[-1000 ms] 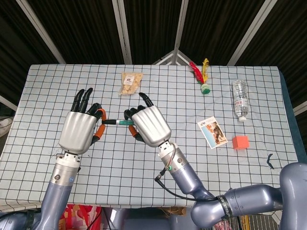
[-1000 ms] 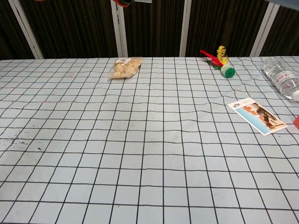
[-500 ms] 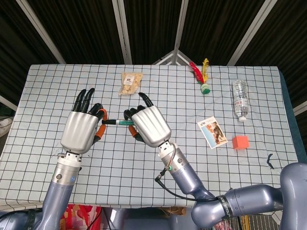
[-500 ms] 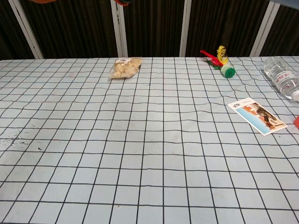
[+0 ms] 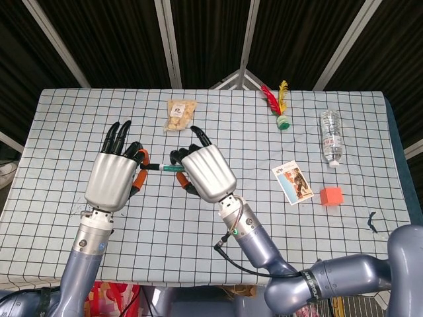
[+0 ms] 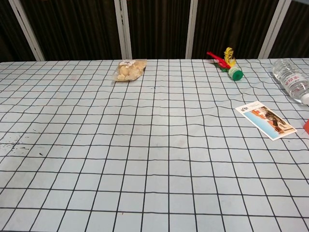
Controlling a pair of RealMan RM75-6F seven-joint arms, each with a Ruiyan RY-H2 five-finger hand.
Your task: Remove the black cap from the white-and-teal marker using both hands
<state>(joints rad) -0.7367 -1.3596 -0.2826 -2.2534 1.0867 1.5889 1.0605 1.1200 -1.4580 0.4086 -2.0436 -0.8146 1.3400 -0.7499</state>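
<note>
Above the grid-patterned cloth surface point(image 5: 264, 218), the right robot hand point(image 5: 206, 173) grips the slim teal-banded marker point(image 5: 173, 169) while the left robot hand point(image 5: 114, 179) pinches its black cap point(image 5: 151, 168).

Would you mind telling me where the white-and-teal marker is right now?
In the head view the white-and-teal marker is held level above the table's left half, between the left hand and right hand, below the snack bag.

Snack bag point(image 5: 180, 114) just beyond hands.
</note>
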